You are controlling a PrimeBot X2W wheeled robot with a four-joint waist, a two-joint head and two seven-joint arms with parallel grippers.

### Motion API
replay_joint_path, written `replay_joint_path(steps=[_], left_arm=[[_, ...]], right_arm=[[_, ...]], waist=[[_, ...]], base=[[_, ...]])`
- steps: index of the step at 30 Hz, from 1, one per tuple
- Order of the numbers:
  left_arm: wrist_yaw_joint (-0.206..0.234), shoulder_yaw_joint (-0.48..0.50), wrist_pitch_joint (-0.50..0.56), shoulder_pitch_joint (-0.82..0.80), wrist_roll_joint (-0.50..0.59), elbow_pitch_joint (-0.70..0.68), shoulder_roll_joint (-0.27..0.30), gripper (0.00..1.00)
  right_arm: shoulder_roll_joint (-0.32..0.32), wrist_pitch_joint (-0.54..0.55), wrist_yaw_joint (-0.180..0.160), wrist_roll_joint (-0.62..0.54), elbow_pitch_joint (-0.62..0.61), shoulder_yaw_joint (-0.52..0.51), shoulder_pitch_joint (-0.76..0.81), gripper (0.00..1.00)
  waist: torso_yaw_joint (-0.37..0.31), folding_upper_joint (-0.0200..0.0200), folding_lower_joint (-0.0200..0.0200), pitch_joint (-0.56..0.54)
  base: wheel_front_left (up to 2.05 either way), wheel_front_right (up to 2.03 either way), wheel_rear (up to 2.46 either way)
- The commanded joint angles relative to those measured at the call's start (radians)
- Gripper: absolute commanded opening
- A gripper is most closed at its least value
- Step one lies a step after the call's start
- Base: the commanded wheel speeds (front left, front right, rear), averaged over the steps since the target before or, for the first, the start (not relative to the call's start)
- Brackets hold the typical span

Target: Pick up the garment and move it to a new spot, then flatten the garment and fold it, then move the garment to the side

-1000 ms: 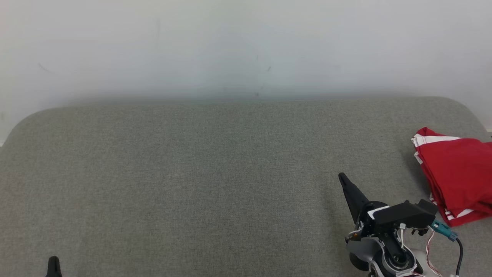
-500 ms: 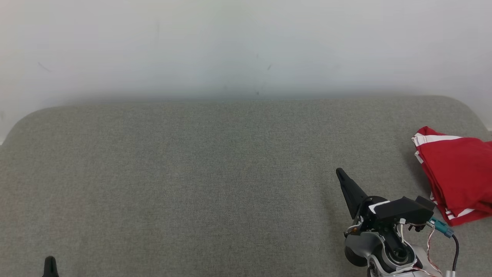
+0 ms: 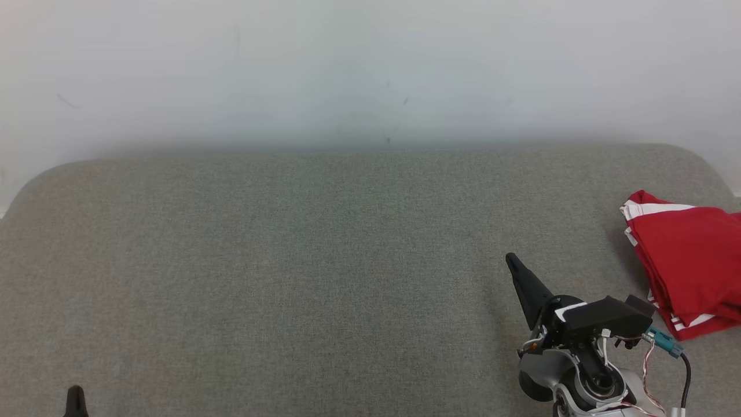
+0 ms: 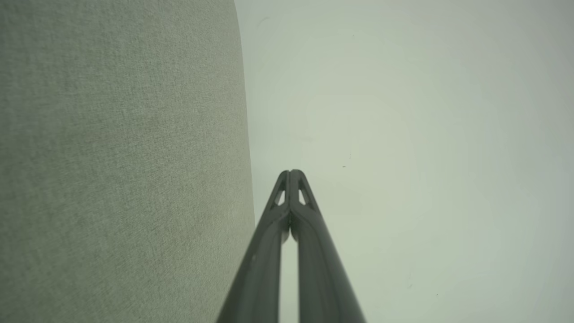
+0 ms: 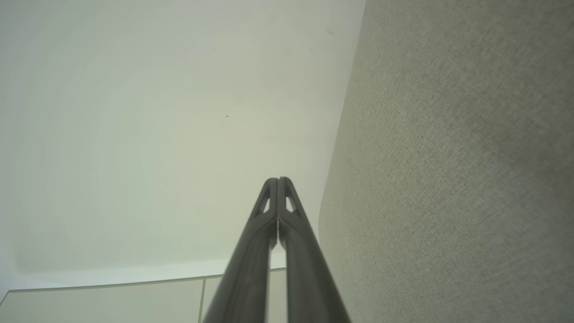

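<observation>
The garment (image 3: 689, 260) is red with white stripes and lies folded at the right edge of the grey upholstered surface (image 3: 301, 260) in the head view. My right gripper (image 3: 510, 260) stands to its left, apart from it, fingers together and empty. In the right wrist view the right gripper (image 5: 278, 180) is shut, tips touching, aimed along the surface's edge toward the pale wall. A dark tip of my left gripper (image 3: 75, 399) pokes up at the lower left. The left wrist view has the left gripper (image 4: 291, 172) shut with nothing in it.
A pale wall (image 3: 370, 69) rises behind the grey surface. The surface's rounded far edge (image 3: 370, 152) runs across the head view. A panelled pale wall shows low in the right wrist view.
My right gripper shifted slightly up and left in the head view, and the left fingertip moved slightly left. The garment has not moved.
</observation>
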Motion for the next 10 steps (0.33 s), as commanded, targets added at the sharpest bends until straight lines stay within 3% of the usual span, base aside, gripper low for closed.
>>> replay_joint_path(steps=[1,10], left_arm=[[-0.003,0.003,0.004,0.009,-0.003,-0.004,-0.002,0.00],[-0.003,0.003,0.004,0.009,-0.003,-0.004,-0.002,0.00]], right_arm=[[0.002,0.002,-0.002,0.007,0.001,0.001,-0.005,0.00],[0.002,0.002,-0.002,0.007,0.001,0.002,-0.005,0.00]], waist=[[0.000,0.0000,0.0000,0.000],[0.000,0.0000,0.0000,0.000]], base=[[0.00,0.00,0.00],[0.00,0.00,0.00]])
